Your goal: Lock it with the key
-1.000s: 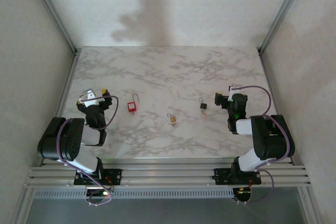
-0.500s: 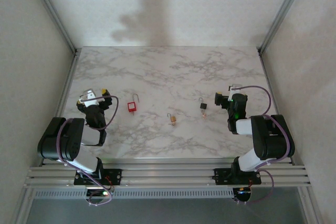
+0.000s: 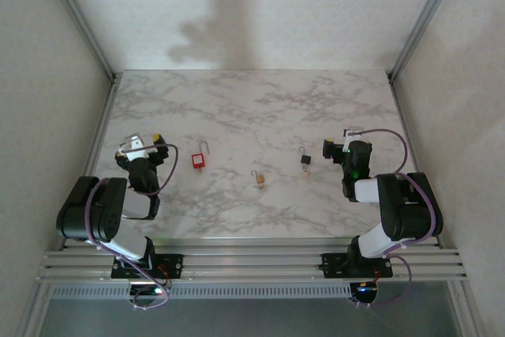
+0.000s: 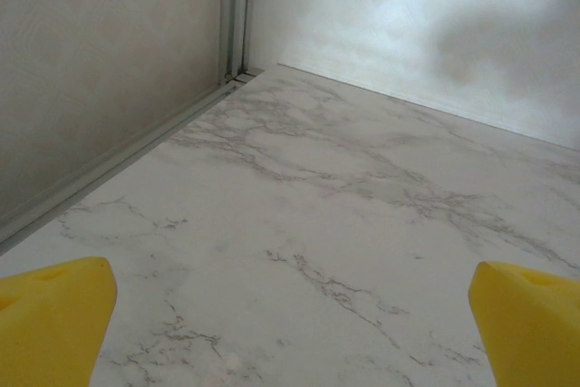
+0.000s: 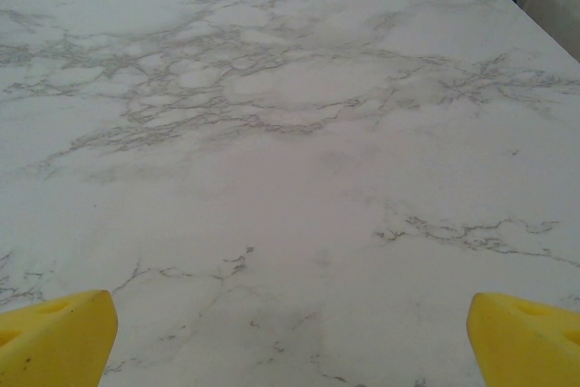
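Three small padlocks lie on the marble table (image 3: pixel 252 108) in the top view: a red one (image 3: pixel 199 160) with its shackle up at the left, a brass one (image 3: pixel 258 180) in the middle, and a black one (image 3: pixel 304 160) at the right with a small key (image 3: pixel 307 174) just below it. My left gripper (image 3: pixel 140 151) rests at the left edge, left of the red padlock. My right gripper (image 3: pixel 341 149) rests to the right of the black padlock. Both are open with nothing between the yellow fingertips (image 4: pixel 54 314) (image 5: pixel 54 333).
An aluminium frame rail (image 3: pixel 102 140) runs along the table's left side and another (image 3: pixel 404 124) along the right. White walls enclose the table. The far half of the marble surface (image 5: pixel 290 88) lies bare in front of both wrists.
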Tool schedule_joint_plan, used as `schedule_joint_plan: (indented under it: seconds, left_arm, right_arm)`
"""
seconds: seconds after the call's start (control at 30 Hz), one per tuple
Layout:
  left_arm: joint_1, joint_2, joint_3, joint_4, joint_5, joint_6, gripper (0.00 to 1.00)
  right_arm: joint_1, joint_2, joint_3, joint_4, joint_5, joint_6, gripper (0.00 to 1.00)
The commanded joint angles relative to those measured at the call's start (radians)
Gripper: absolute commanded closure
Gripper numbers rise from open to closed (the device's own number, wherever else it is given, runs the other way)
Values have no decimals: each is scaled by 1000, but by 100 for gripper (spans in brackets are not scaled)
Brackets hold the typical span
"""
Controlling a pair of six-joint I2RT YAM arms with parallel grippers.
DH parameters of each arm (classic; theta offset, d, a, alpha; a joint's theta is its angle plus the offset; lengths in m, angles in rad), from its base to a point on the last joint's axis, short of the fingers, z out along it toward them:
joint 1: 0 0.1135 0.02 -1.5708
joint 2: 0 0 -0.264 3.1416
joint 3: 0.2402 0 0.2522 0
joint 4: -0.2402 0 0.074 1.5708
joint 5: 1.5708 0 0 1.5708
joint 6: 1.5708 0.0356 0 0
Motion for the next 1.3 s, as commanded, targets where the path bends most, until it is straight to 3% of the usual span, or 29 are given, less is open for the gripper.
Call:
schedule_joint_plan:
  seconds: [0.0,0.07,0.17,0.27,0.37,0.5,0.57,0.63,0.73,0.83,1.03,1.27]
  left_arm:
    - [13,0,11,21,25,-8,1]
    - [14,-5,10,27,33,-6,1]
    - [7,-93,98,-208,24,4,1]
    - [-13,-191,177,-391,-5,6,1]
    - [-39,-335,196,-465,-61,-135,1]
    - [-45,-500,252,-608,41,-360,1]
    - [-45,-544,256,-685,28,-548,1]
    - [-42,-586,252,-783,-18,-751,0]
    - [-40,-612,230,-732,123,-734,1]
    - [-56,-583,309,-891,161,-728,1]
    - [-187,-561,377,-1089,38,-680,1]
    - [-262,-487,455,-1277,10,-661,1]
  right_arm:
    - [-3,3,10,2,-2,11,1]
    - [8,-37,7,-11,17,5,1]
    - [60,-187,81,-231,81,-38,1]
    - [105,-310,113,-320,100,4,1]
    - [119,-411,128,-351,37,81,1]
    - [117,-545,257,-611,-31,373,1]
    - [113,-585,298,-757,5,595,1]
    - [109,-606,287,-708,-64,584,1]
    - [110,-609,313,-729,-155,581,1]
    - [122,-557,390,-853,-195,550,1]
    - [200,-455,501,-1033,-163,497,1]
    - [312,-445,533,-1137,-57,466,1]
